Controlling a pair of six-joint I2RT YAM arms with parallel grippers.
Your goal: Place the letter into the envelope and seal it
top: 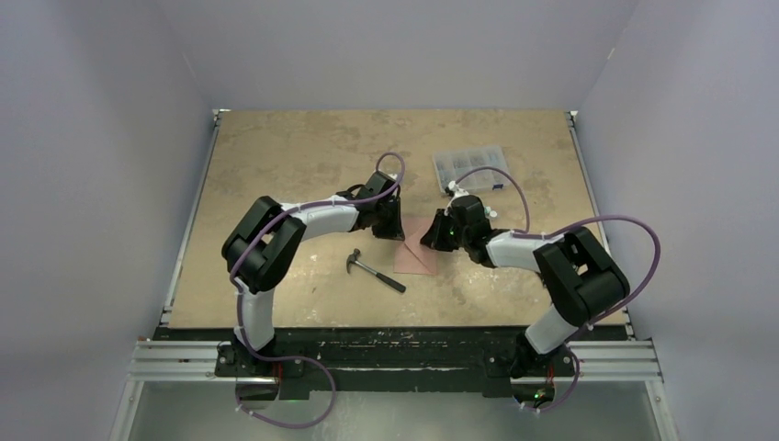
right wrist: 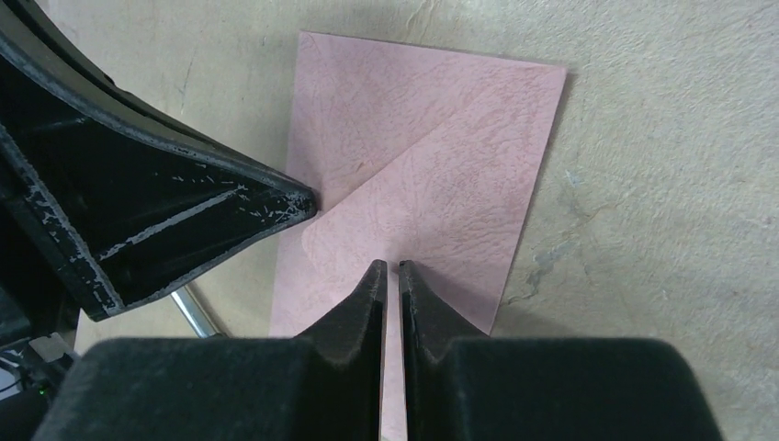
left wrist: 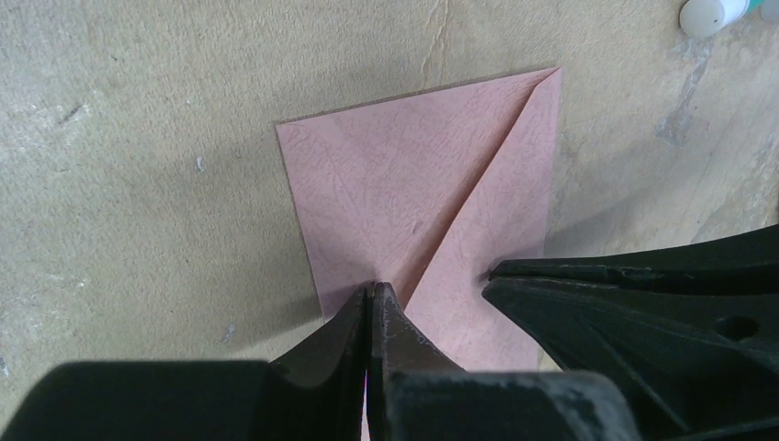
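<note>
Tan, scuffed tabletop w/ plain white walls on 3 sides. Count: 2 arms, 1 pink envelope, 1 hammer, 1 clear box.

Envelope lies flat approx. mid-table, between the two wrists, triangular flap folded down over its body, diagonal flap edge showing. Only this one pink piece shows; can't make out a separate letter.

L gripper: fingers pressed together, tips down on the envelope right at the flap edge; can't tell if any paper is nipped between them. R gripper: fingers a hair apart, thin slit w/ pink showing through, tips down on the flap, nothing seen held. The two grippers sit v. close, meeting over the envelope from left and right, so each wrist cam has the other's finger across part of the paper.

Hammer lies near-left of the envelope, handle end just beside it. Clear compartment box sits far-right, well apart from the envelope.
</note>
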